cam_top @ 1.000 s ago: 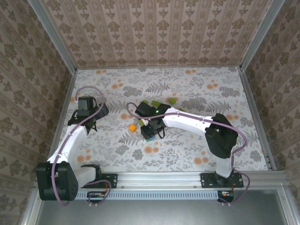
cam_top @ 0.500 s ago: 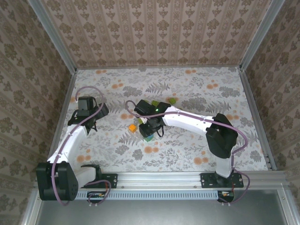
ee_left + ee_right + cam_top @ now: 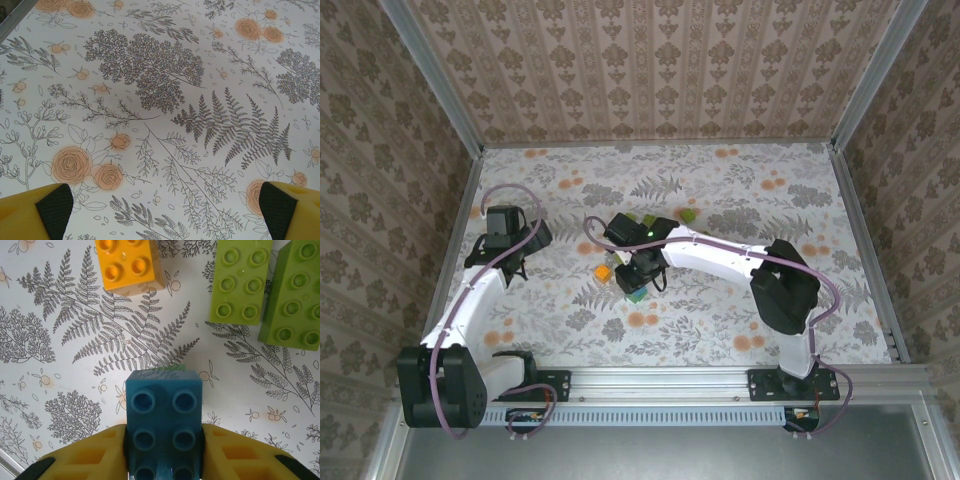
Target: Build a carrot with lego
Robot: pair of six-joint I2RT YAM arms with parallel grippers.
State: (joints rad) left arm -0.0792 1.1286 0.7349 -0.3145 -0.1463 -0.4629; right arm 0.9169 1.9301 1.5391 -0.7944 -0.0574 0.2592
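Top view: the right gripper (image 3: 638, 275) sits mid worktop (image 3: 740, 190), beside an orange brick (image 3: 604, 272); the left gripper (image 3: 505, 255) is well apart. Left wrist: its fingers (image 3: 55, 207) are spread wide. Right wrist: the gripper squeezes a blue lego brick (image 3: 164, 415); two green bricks (image 3: 241, 282) lie near.

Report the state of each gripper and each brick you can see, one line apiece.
left gripper: open, nothing between its fingers.
right gripper: shut on the blue brick.
blue brick: gripped on both sides, studs facing the wrist camera.
orange brick: loose on the table, studs up.
lime-green brick: loose, studs up.
green brick: loose beside the lime-green brick, studs up.
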